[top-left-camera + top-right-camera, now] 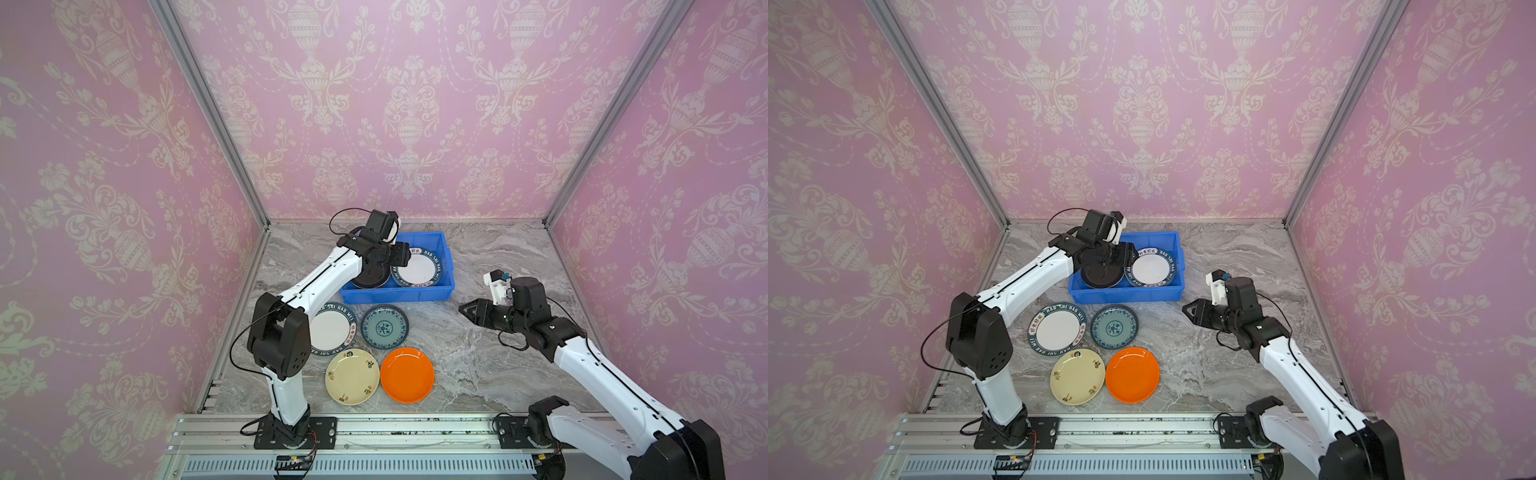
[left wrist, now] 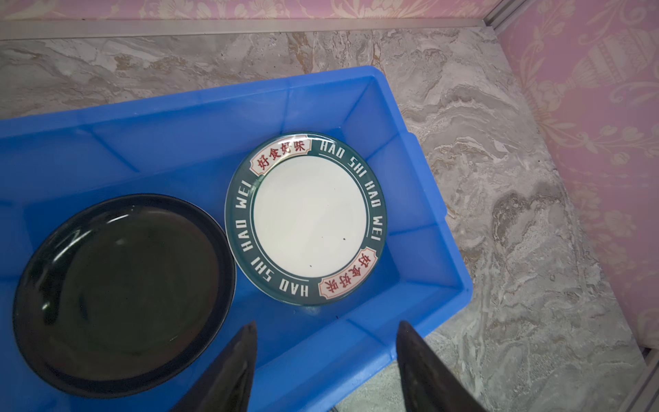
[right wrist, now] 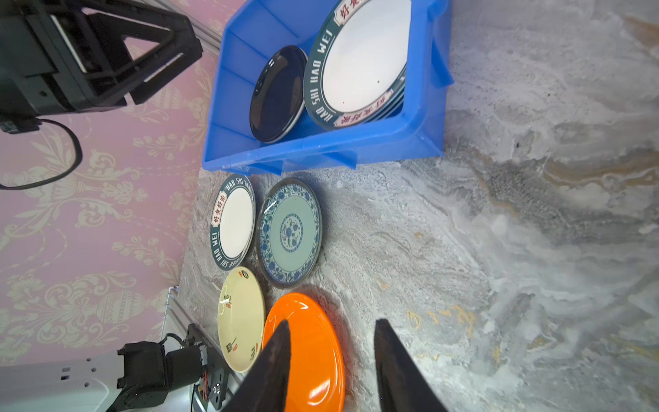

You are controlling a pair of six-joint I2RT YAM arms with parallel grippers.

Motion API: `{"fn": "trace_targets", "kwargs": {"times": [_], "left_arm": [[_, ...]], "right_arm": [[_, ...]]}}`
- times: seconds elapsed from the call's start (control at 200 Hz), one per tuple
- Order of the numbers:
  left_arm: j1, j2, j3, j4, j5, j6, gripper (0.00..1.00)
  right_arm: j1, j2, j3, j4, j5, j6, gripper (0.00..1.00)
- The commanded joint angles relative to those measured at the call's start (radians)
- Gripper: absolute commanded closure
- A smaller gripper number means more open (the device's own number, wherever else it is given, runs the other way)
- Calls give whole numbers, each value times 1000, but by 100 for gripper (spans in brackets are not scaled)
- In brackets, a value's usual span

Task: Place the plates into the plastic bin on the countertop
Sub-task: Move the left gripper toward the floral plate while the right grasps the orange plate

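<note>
The blue plastic bin (image 1: 395, 294) stands at the back of the countertop (image 1: 478, 365). Inside it lie a black plate (image 2: 121, 292) and a white plate with a dark lettered rim (image 2: 306, 217), which tops a small stack in the right wrist view. My left gripper (image 2: 328, 324) hovers open and empty over the bin's near wall. On the countertop in front of the bin lie another lettered plate (image 1: 332, 330), a teal patterned plate (image 1: 384, 325), a cream plate (image 1: 352, 376) and an orange plate (image 1: 407, 375). My right gripper (image 1: 469, 311) hangs open and empty to the right of the bin.
Pink wallpapered walls (image 1: 415, 124) close in the back and both sides. An aluminium rail (image 1: 395, 432) with both arm bases runs along the front edge. The left arm's elbow (image 1: 278, 332) partly hides the lettered plate on the countertop in the top left view.
</note>
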Motion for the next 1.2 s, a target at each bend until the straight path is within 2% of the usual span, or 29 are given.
{"fn": "trace_targets", "kwargs": {"times": [0.0, 0.385, 0.575, 0.786, 0.976, 1.091, 1.196], "left_arm": [[-20, -71, -85, 14, 96, -47, 36], [-30, -348, -349, 29, 249, -118, 37], [-43, -503, -502, 17, 222, -131, 37], [-52, -640, -700, 139, 242, -207, 35], [-57, -665, -767, 213, 245, -231, 34], [-57, -641, -786, 246, 265, -224, 34], [-58, -612, -789, 274, 287, -228, 34]], "right_arm": [[27, -2, -37, -33, -16, -10, 59], [151, 29, -93, 15, -6, 45, 55], [214, 58, -144, 83, -9, 72, 57], [254, 142, -178, 168, -63, 88, 56], [270, 213, -178, 202, -116, 78, 55], [282, 274, -177, 240, -158, 64, 47], [294, 343, -174, 263, -186, 66, 52]]}}
